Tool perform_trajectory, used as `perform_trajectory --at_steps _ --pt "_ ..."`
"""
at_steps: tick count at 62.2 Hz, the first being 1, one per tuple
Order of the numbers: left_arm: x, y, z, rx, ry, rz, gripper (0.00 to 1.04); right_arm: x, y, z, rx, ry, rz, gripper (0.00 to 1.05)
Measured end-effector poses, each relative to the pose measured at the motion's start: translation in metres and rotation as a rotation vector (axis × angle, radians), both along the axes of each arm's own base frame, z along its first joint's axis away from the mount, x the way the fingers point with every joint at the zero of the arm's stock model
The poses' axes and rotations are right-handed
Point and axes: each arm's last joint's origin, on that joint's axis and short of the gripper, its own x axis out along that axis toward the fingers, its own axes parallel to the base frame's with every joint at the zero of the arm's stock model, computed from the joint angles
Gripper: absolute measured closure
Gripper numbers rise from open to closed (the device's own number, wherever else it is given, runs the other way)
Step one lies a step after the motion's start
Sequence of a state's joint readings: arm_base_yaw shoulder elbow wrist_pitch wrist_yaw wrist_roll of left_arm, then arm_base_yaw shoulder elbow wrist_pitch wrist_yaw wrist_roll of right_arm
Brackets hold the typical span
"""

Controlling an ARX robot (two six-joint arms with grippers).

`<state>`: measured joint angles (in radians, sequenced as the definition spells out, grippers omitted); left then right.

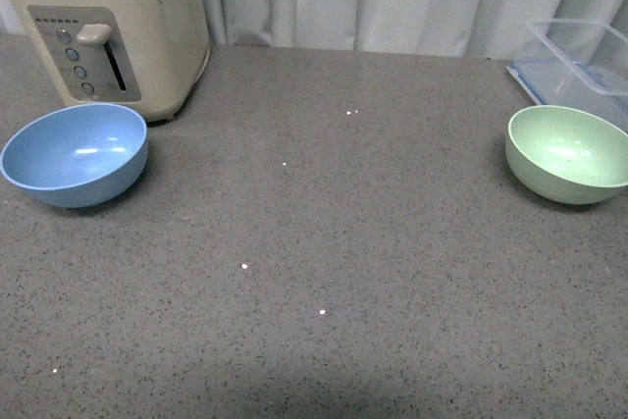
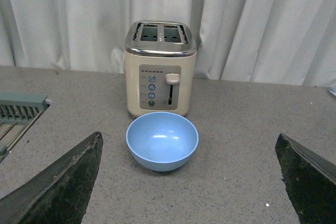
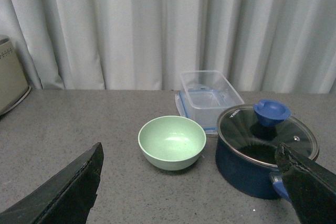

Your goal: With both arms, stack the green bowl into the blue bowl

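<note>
Wide-spread left claw (image 2: 189, 135), gripping nothing: two dark, rough-faced wedge fingers (image 2: 63, 187) at the lower corners of the left wrist view. Between them, at centre frame, the blue bowl (image 2: 162, 141), round, matte, smooth-walled, upright on the speckled grey worktop (image 2: 247, 124). Just behind it, a cream toaster (image 2: 160, 69) with two slots, a chrome top, a lever and a column of round buttons; touching the bowl or not, cannot tell. At the left edge, a grey-green slatted rack (image 2: 18, 109), seen in this view only.

Equally wide and unloaded, the right claw (image 3: 189, 146), with dark wedges at the lower corners of the right wrist view. At centre, the green bowl (image 3: 171, 142), pale mint, matte, upright. Lower right, just beside it, a dark blue pot (image 3: 247, 169) under a glass lid (image 3: 262, 135) with a blue knob, shown only here. Behind the bowl, a clear plastic container (image 3: 210, 95). Across the top, a pleated pale curtain (image 3: 131, 24).

Only in the front view, both bowls together: blue at middle left before the toaster, green at the right edge with a smooth wall, well apart.
</note>
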<state>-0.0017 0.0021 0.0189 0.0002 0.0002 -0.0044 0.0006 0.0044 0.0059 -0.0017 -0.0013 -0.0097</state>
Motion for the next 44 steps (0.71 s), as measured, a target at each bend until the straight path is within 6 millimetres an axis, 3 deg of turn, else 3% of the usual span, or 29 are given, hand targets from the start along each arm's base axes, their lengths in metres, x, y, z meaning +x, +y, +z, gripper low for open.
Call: perform_trajectory --at_steps 44 --pt "0.0000 0.0000 0.0000 0.000 0.000 0.000 0.06 0.0000 0.0000 0.0000 0.000 0.000 0.000 0.09"
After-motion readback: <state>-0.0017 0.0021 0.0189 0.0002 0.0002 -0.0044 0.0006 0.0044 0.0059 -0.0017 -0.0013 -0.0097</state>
